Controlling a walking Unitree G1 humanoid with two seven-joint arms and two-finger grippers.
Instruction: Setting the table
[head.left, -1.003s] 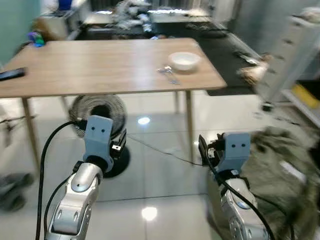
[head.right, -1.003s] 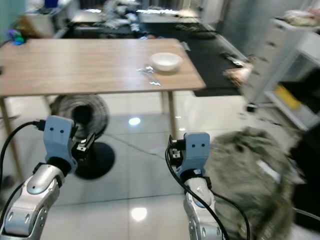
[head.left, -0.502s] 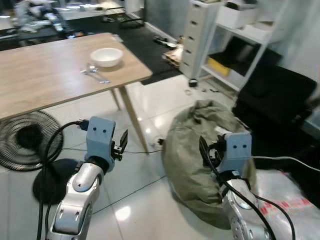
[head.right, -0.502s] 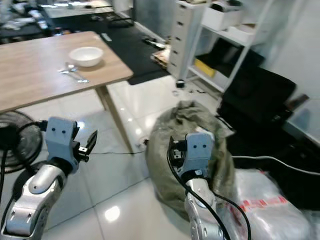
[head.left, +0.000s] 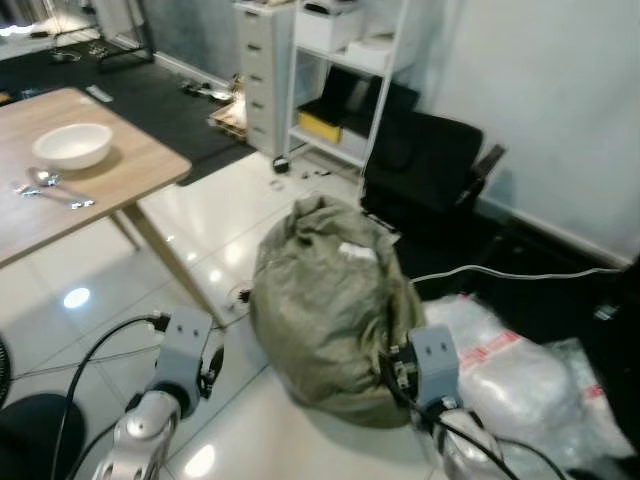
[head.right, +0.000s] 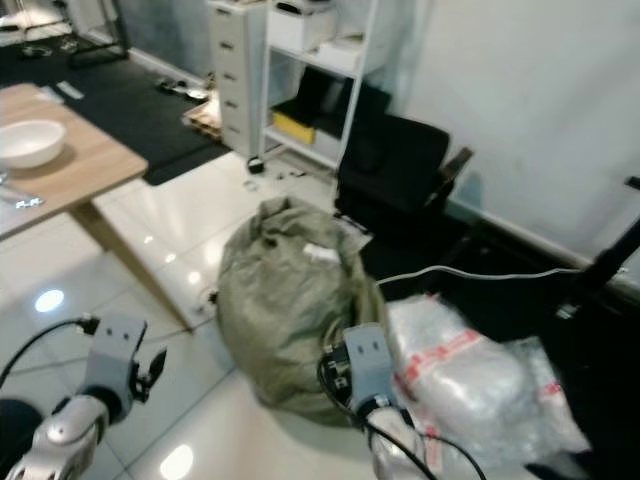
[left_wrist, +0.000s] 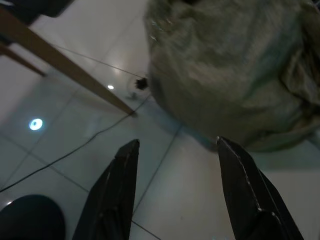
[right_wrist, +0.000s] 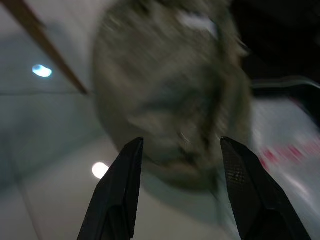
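Note:
A wooden table (head.left: 130, 170) stands at the far left, with its corner in sight. On it sit a white bowl (head.left: 72, 145) and metal cutlery (head.left: 52, 187) lying beside the bowl. Both arms are held low over the tiled floor, well away from the table. My left gripper (left_wrist: 175, 145) is open with nothing between its fingers, above the floor beside a table leg. My right gripper (right_wrist: 180, 142) is open too, pointing at a green sack (right_wrist: 170, 95).
The bulky green sack (head.left: 325, 300) lies on the floor right in front. A white plastic bag (head.left: 505, 365) and a white cable (head.left: 500, 272) lie to its right. Behind are a black seat (head.left: 425, 165), a white shelf (head.left: 335, 60) and a drawer unit (head.left: 262, 45).
The whole picture has swung to the right, so the table now sits at the far left and the sack and shelf are in front. Both arms sit lower in the picture.

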